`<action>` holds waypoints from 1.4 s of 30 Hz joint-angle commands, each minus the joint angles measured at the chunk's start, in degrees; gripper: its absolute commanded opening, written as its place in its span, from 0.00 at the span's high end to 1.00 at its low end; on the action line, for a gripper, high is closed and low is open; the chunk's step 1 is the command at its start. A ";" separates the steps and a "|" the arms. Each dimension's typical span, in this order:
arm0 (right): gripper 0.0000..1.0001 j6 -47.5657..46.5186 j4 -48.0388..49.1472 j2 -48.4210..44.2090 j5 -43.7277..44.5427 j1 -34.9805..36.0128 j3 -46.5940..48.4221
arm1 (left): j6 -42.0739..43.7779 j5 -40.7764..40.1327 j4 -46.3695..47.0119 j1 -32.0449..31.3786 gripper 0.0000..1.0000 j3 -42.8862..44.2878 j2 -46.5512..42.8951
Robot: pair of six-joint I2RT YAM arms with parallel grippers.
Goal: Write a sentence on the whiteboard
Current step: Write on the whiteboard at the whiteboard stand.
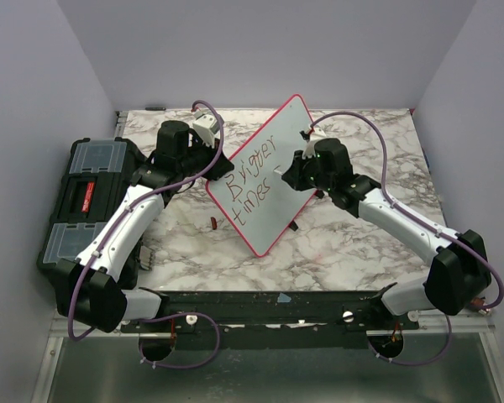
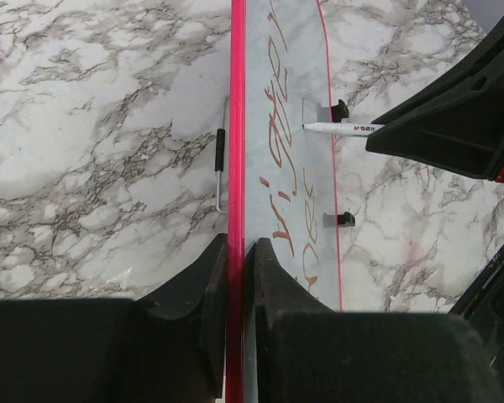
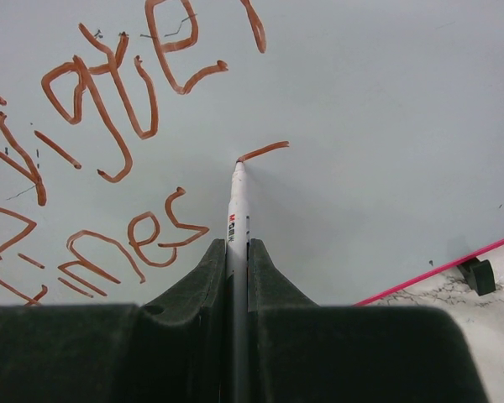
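Note:
The whiteboard (image 1: 273,138), pale with a thin red-pink frame, stands tilted in the middle of the marble table. My left gripper (image 1: 212,172) is shut on its left frame edge (image 2: 234,126), one finger on each side (image 2: 235,252). The sentence (image 1: 250,186) reads "Brigter times" in reddish-brown strokes (image 3: 109,109), with one short fresh stroke (image 3: 265,151) to its right. My right gripper (image 3: 237,252) is shut on a white marker (image 3: 238,210). The marker's tip touches the board (image 3: 386,126) at the end of that stroke. From the left wrist, the marker (image 2: 344,128) shows against the board face (image 2: 281,50).
A black toolbox (image 1: 88,201) with clear-lidded trays sits at the table's left edge, beside the left arm. A small reddish cap-like piece (image 1: 212,223) lies near the board's lower left edge. A wire stand (image 2: 221,168) shows behind the board. Purple walls enclose the table.

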 commanded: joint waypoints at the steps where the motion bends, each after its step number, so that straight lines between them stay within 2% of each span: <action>1: 0.99 0.31 -0.15 -0.03 -2.54 0.25 -2.74 | 6.00 -2.35 1.79 -0.03 1.00 0.41 0.25; 11: 0.99 0.89 -1.07 -1.29 2.64 0.22 -4.41 | 5.95 -2.29 1.80 -0.03 1.00 0.48 0.21; 20: 0.99 1.12 -0.66 0.21 8.11 0.23 -1.45 | 6.04 -2.12 1.86 -0.03 1.00 0.40 0.12; 34: 0.99 0.93 0.25 3.05 7.47 0.26 3.56 | 6.10 -2.12 1.94 -0.03 1.00 0.33 0.29; 42: 0.99 1.09 0.42 3.18 6.92 0.26 2.53 | 6.27 -2.17 1.90 -0.03 1.00 0.33 0.47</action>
